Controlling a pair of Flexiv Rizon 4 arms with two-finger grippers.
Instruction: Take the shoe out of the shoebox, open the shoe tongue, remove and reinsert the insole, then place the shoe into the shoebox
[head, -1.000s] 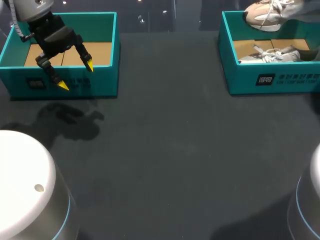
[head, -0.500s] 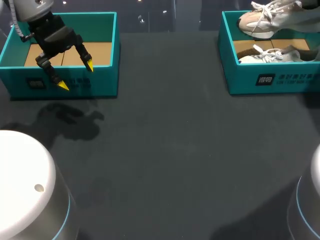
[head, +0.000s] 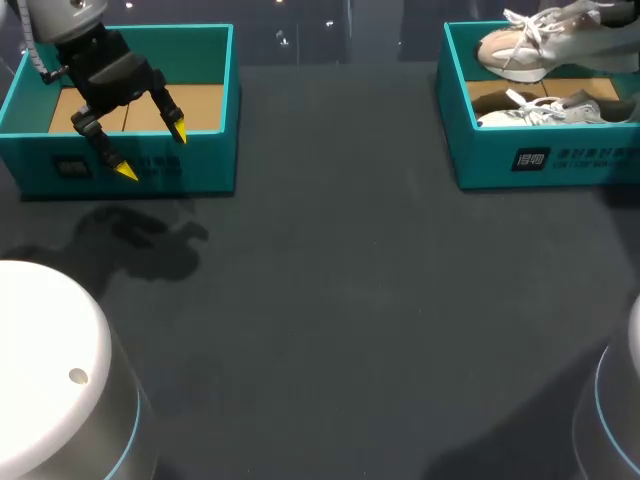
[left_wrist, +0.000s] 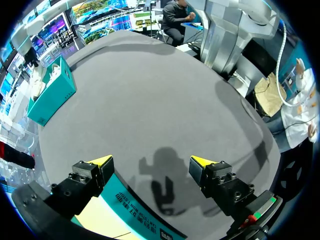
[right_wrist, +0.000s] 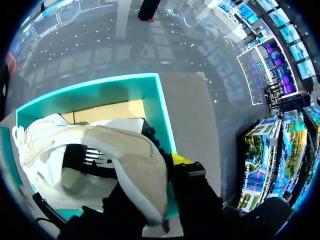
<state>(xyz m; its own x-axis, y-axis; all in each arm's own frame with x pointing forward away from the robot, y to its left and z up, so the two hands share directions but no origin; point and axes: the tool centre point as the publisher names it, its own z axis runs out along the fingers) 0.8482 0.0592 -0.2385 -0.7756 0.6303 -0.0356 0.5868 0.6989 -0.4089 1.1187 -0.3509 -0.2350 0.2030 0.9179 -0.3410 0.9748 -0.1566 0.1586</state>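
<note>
- Our left hand (head: 152, 152) hangs over the front wall of the left box (head: 205, 165). Its fingers are spread wide and hold nothing. The left wrist view shows the same: bare desk (left_wrist: 165, 100) ahead of the hand (left_wrist: 150, 161) and the box wall (left_wrist: 135, 215) just under it.
- The left box shows only its cardboard floor behind the hand, so we judge this arm has no part in the work yet.
- Across the desk (head: 330, 300), well apart from the left hand, stands the right box (head: 540, 160). A second shoe (head: 540, 110) lies inside it.
- The shoe (head: 520, 45) is above that box's far side, clear of the floor of the box.
- In the right wrist view our right hand (right_wrist: 160, 170) grips the shoe (right_wrist: 115, 150) at its heel end. Only one yellow tip shows beside it; the other finger is hidden behind the shoe. The right box (right_wrist: 162, 110) lies open beneath and ahead of the hand.
- We judge the last step, lowering the shoe into the box, to be under way: it is coming down but not yet set on the box floor.
- Left to do: finish returning the shoe to the box.
</note>
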